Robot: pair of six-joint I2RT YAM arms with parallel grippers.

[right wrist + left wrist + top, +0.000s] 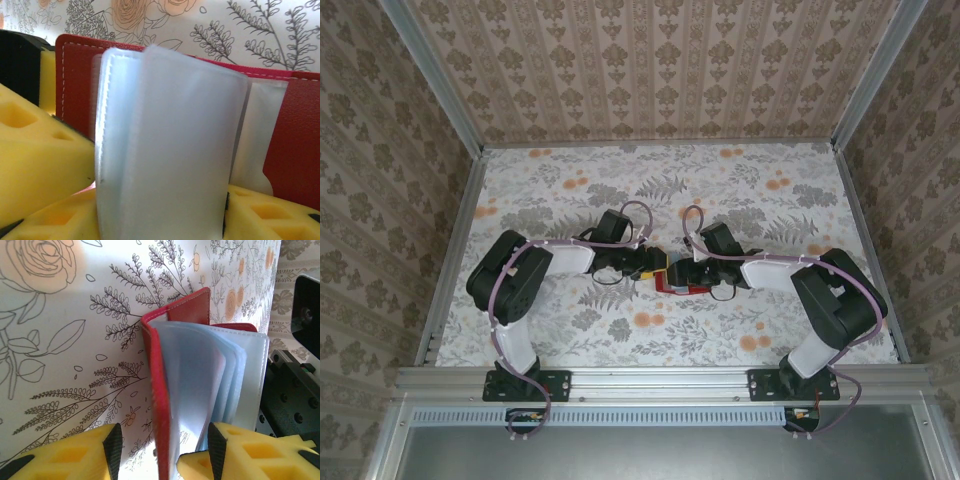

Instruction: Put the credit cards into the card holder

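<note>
Pockets (pixel 170 150) of the open holder (pixel 670 284) at table (pixel 570 190) centre look empty, left gripper (pixel 164 437) at its 9 o'clock straddling the cover (pixel 160 390), jaws apart, right gripper (pixel 690 272) at 3 o'clock, state unclear; cards seemingly all remain

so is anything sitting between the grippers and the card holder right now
Nothing visible does. The left gripper straddles one red cover of the card holder, and the right gripper is right up against its fanned clear pockets, with nothing else between.
</note>
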